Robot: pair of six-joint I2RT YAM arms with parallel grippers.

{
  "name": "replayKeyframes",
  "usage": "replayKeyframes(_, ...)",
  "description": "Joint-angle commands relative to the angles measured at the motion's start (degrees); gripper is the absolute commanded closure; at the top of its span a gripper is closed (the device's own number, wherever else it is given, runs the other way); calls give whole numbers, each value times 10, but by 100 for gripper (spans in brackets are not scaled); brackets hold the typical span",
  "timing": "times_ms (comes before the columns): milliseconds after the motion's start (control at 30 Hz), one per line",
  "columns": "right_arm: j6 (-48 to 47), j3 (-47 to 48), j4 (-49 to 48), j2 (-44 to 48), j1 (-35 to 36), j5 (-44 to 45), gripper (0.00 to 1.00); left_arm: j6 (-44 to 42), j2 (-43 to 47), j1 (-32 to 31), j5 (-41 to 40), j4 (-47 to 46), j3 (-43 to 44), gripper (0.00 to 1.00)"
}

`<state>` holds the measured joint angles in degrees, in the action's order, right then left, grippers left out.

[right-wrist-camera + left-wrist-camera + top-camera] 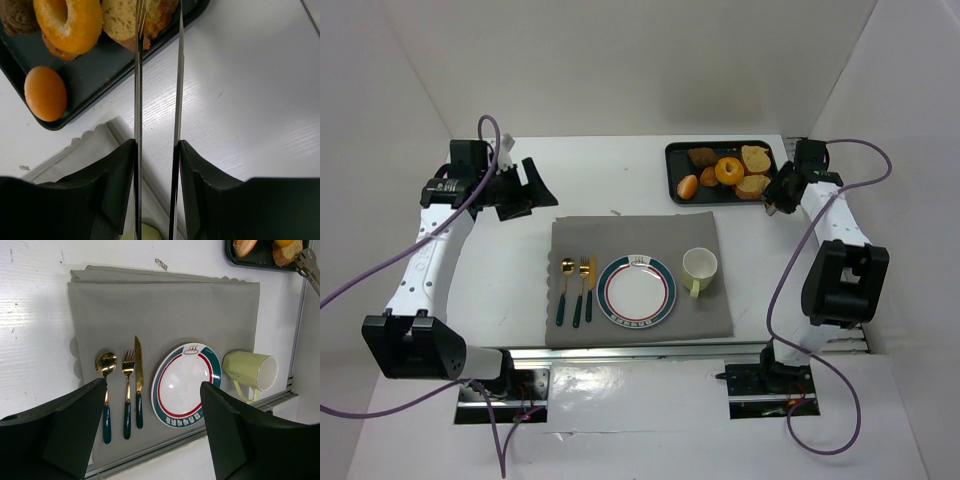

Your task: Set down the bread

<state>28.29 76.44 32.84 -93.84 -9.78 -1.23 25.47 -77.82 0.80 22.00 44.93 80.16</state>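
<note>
The bread [753,186], a golden-tan slice with a brown crust, lies at the near right of the black tray [677,152]. My right gripper [782,190] is shut on metal tongs [138,100]. In the right wrist view the gripper [156,145] holds the two tong blades slightly apart, and their tips straddle the edge of the bread [152,22]. The plate [637,291], white with a red and green rim, sits on the grey mat [630,235]. My left gripper [525,188] is open and empty at the far left, and its wrist view [152,385] looks down on the plate [187,385].
The tray also holds a paler slice [756,157], a dark round bun [702,157], a doughnut [728,170] and an orange oval piece [688,186]. On the mat lie a spoon [565,290], fork [582,290], knife [591,285] and a pale green cup [699,268].
</note>
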Motion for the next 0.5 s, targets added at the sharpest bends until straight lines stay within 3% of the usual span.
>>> replayKeyframes(0,8,33,-38,-15,-3,-1,53,-6,-5,-2,9,-19,7,11)
replayKeyframes(467,19,24,-90,-39,-21,-30,53,-6,-16,-2,4,-24,8,11)
